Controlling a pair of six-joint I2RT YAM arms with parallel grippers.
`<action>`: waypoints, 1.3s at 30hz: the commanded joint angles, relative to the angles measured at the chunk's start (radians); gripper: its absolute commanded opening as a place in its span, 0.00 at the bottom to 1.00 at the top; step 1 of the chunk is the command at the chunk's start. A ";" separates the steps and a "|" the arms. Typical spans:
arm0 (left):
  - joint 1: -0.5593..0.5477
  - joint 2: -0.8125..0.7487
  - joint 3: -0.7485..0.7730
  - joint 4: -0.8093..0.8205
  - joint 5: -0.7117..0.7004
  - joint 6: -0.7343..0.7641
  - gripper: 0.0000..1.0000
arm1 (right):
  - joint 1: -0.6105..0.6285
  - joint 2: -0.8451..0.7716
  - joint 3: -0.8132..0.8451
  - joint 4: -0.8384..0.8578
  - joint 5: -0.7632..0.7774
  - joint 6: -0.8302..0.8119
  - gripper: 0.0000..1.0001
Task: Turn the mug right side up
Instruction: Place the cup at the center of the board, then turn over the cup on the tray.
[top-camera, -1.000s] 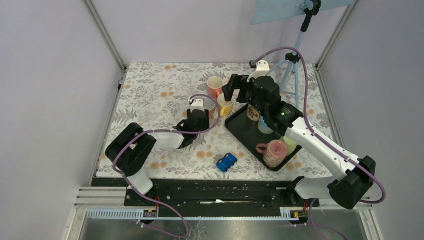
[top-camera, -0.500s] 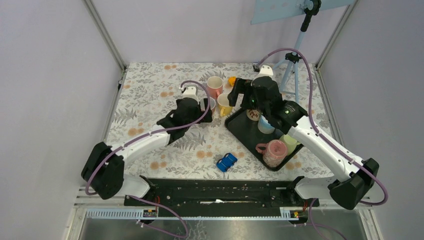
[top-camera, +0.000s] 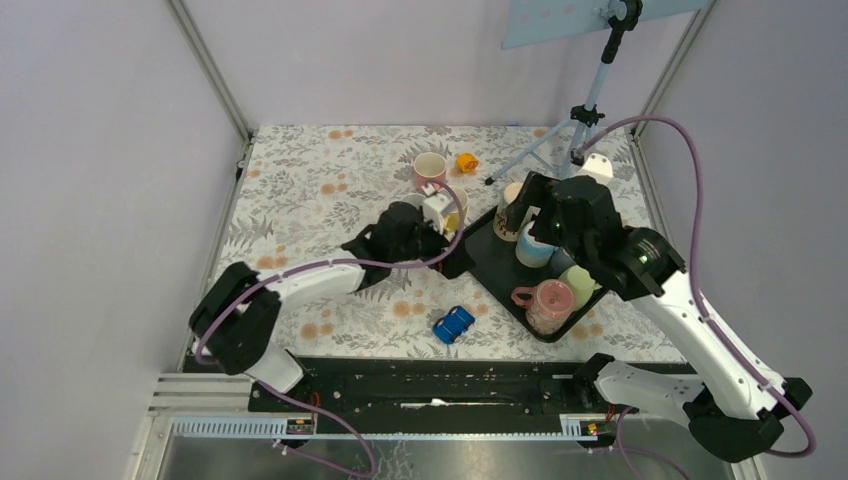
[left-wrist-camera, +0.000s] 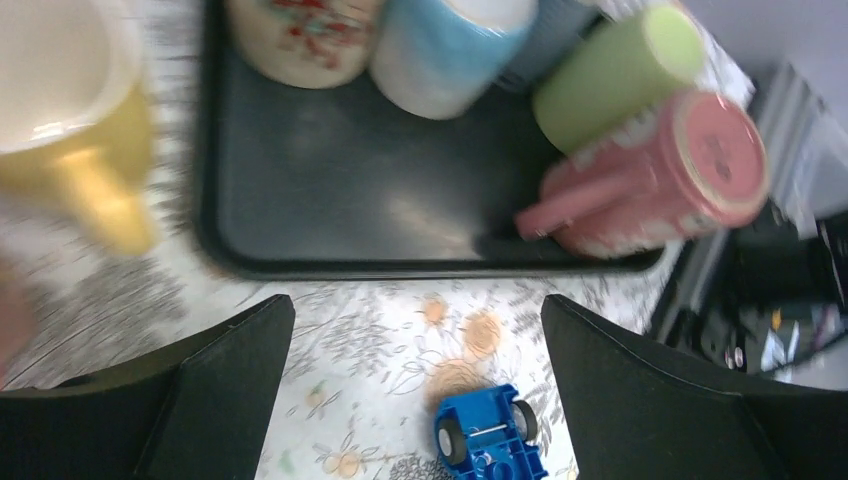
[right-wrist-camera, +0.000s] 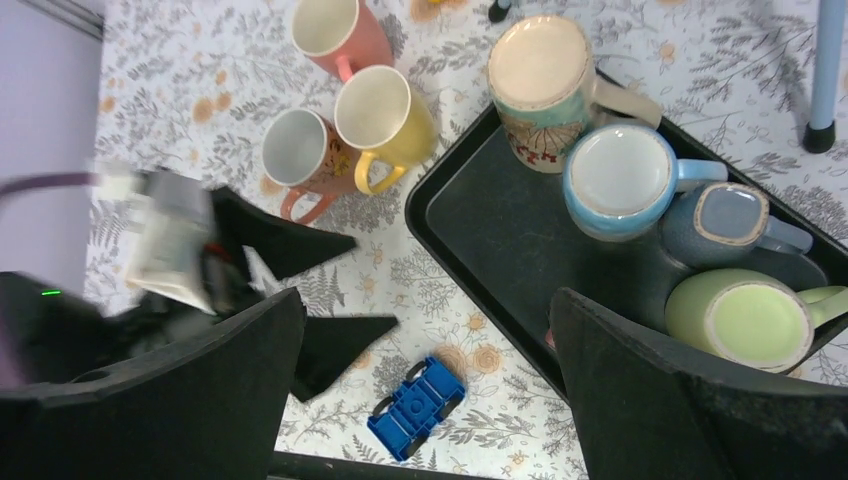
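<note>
Blurred, edge-cropped yellow mug (left-wrist-camera: 92, 158)

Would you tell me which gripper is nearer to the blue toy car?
Left. The left gripper is just beyond the blue toy car, beside the tray; the right gripper is farther off, above the tray.

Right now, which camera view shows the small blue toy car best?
The right wrist view: the small blue toy car lies whole and sharp there. The top external view shows it whole but small; the left wrist view cuts it off at the bottom edge.
</note>
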 joint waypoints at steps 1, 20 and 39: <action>-0.047 0.109 0.086 0.194 0.336 0.201 0.99 | -0.004 -0.036 0.076 -0.026 0.058 -0.018 1.00; -0.219 0.426 0.357 0.026 0.468 0.607 0.92 | -0.004 -0.152 0.108 0.068 0.047 -0.084 1.00; -0.271 0.605 0.524 -0.084 0.458 0.695 0.83 | -0.005 -0.199 0.045 0.183 0.001 -0.102 1.00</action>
